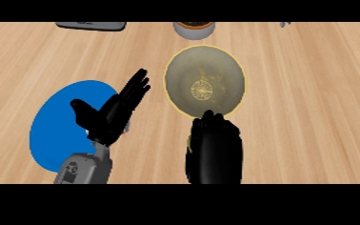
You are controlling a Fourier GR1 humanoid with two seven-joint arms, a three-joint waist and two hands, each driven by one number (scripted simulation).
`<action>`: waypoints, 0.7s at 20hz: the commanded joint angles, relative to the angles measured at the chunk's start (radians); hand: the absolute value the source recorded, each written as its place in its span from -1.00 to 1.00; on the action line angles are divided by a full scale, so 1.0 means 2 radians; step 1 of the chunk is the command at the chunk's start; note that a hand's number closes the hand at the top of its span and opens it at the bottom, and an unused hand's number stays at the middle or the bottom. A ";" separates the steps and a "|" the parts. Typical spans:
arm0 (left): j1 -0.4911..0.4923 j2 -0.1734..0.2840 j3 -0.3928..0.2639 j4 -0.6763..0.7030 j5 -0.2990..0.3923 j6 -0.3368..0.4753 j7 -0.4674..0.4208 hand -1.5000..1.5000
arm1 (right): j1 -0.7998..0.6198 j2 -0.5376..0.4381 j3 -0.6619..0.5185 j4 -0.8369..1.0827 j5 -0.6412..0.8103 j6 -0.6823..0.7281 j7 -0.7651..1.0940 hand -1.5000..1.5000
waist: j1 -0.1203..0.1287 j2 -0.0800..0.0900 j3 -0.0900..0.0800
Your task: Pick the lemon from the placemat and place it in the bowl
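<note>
Apparently mid-transfer: right hand (215, 148), curled, presumably round the unseen lemon, at the bowl (205, 81) lower rim; next, move over and release.

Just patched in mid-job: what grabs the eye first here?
The bright blue placemat at lower left stands out, with the open left robot hand raised over its right edge. Next, the yellow-rimmed bowl at centre, and the right robot hand curled just below its near rim.
</note>
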 commanded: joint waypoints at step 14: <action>0.002 0.007 0.004 0.017 -0.001 -0.015 -0.021 0.00 | -0.267 0.005 -0.070 0.092 -0.112 0.025 0.179 1.00 | -0.004 0.005 0.002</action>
